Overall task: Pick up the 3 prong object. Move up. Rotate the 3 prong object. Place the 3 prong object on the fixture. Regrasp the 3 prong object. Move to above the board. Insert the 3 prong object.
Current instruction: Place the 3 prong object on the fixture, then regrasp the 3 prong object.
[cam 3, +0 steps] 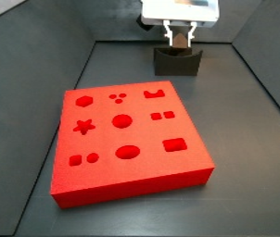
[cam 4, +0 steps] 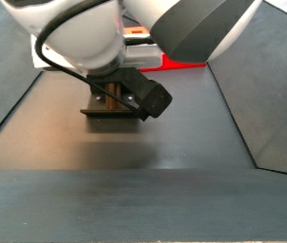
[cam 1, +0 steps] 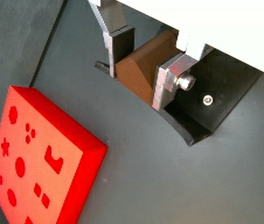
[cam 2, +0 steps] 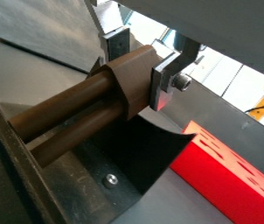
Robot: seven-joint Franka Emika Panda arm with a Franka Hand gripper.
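Note:
The brown 3 prong object (cam 1: pixel 144 68) sits between the silver fingers of my gripper (cam 1: pixel 142 75), which is shut on it. In a wrist view its brown prongs (cam 2: pixel 52 118) run out sideways from the jaws over the dark fixture (cam 2: pixel 141 159). The piece hangs right at the fixture (cam 1: pixel 211 107); I cannot tell whether it touches it. In a side view the gripper (cam 3: pixel 180 39) stands directly over the fixture (cam 3: pixel 177 62) at the far end of the floor. The red board (cam 3: pixel 130 139) with its shape cutouts lies apart from both, nearer the middle.
The dark floor has raised sloping walls (cam 3: pixel 264 83) on each side. In a side view the arm's bulky wrist (cam 4: pixel 133 38) hides most of the board (cam 4: pixel 174 63) behind it, with the fixture (cam 4: pixel 108 115) below the gripper.

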